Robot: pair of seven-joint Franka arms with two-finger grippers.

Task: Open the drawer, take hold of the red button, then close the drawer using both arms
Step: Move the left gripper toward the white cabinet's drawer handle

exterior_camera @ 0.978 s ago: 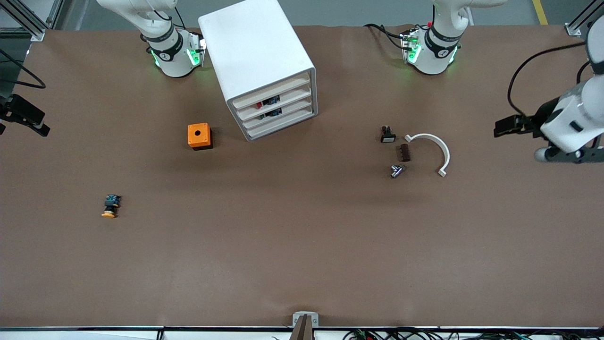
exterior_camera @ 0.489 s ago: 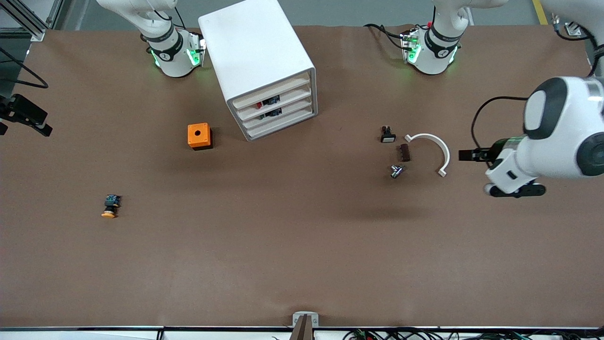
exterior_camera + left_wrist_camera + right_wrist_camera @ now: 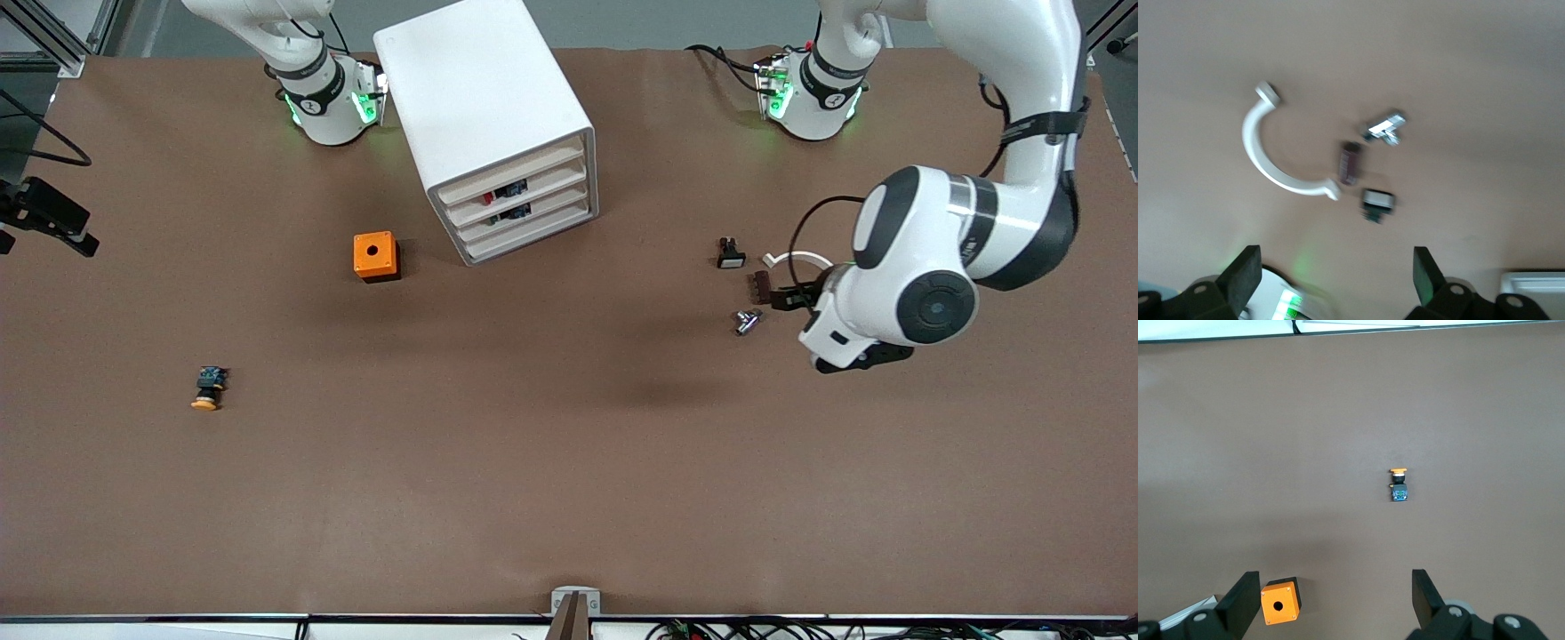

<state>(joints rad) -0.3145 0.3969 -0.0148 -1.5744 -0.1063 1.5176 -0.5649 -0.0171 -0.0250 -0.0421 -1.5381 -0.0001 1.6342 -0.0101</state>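
The white cabinet [image 3: 484,107] stands between the two arm bases, with all four drawer fronts in line. The button [image 3: 488,197] shows only as a red spot in the gap above the second drawer [image 3: 551,181] from the top. My left gripper [image 3: 781,298] [image 3: 1336,277] hangs open and empty over the small parts toward the left arm's end of the table. At the right arm's end, my right gripper [image 3: 76,238] [image 3: 1335,597] waits high up, open with nothing between its fingers.
An orange cube with a hole [image 3: 374,255] [image 3: 1279,607] sits beside the cabinet. A yellow-capped button [image 3: 207,389] [image 3: 1399,485] lies nearer the front camera. Under the left arm lie a white curved clamp [image 3: 805,260] [image 3: 1271,160], a black switch [image 3: 730,254], a brown block [image 3: 762,286] and a metal part [image 3: 747,322].
The left arm has swung in from the table's end, carrying its open gripper over the small parts and partly covering the white clamp. The right gripper has barely shifted.
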